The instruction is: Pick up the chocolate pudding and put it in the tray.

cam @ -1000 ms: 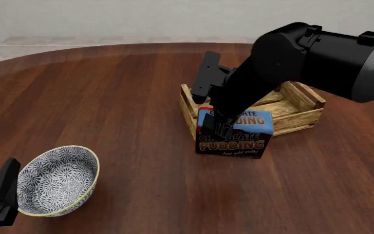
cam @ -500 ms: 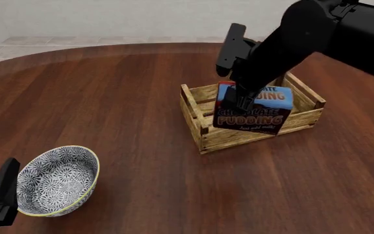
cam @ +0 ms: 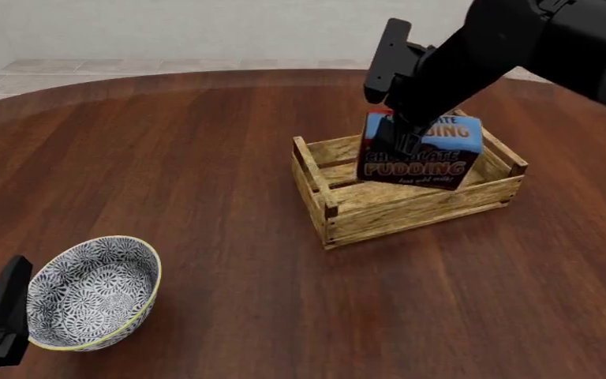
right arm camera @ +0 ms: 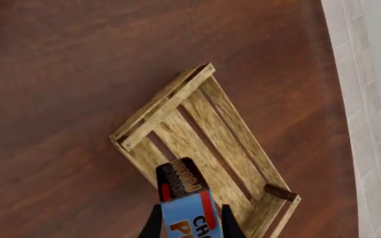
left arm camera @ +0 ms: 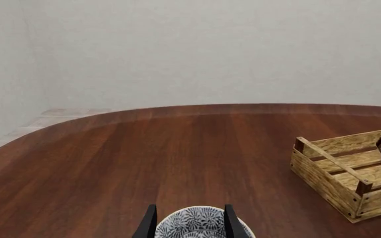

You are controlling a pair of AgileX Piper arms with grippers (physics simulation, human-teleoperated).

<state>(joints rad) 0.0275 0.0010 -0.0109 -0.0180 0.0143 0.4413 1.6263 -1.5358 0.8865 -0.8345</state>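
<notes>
My right claw pinches the chocolate pudding by its left end, holding it aloft and tilted above the tray, clear of the slats. My left claw is spread and idle just beside the patterned bowl on the counter. Risks noted: the off-centre grip may let the box pivot or slip; a release from this height could bounce it off the rim; a descent skewed toward the near wall could snag a corner post.
</notes>
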